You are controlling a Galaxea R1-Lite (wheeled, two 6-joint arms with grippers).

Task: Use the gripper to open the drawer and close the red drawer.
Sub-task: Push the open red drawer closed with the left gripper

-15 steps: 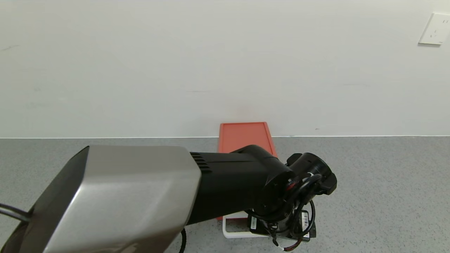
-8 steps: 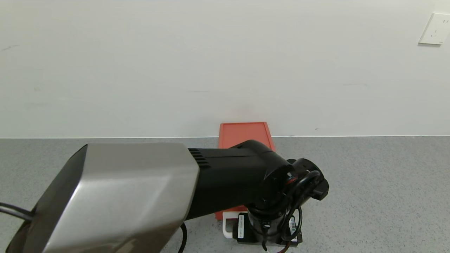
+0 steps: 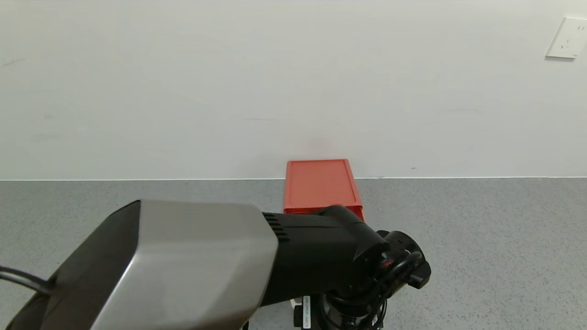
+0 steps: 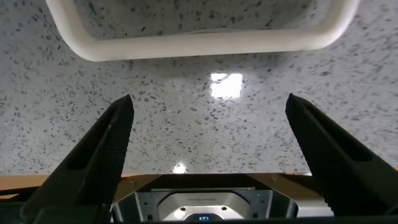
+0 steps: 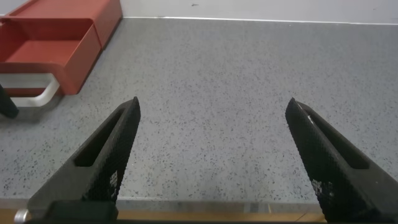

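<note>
The red drawer [image 5: 46, 46] stands pulled out at the bench's rear edge; the left gripper [image 4: 208, 134], fingers apart, hovers near its white handle [image 4: 199, 40], probably light and rigid

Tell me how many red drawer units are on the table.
1. The red drawer stands against the wall at the table's far edge, its tray pulled open toward the left gripper. The arm could hide others.
</note>
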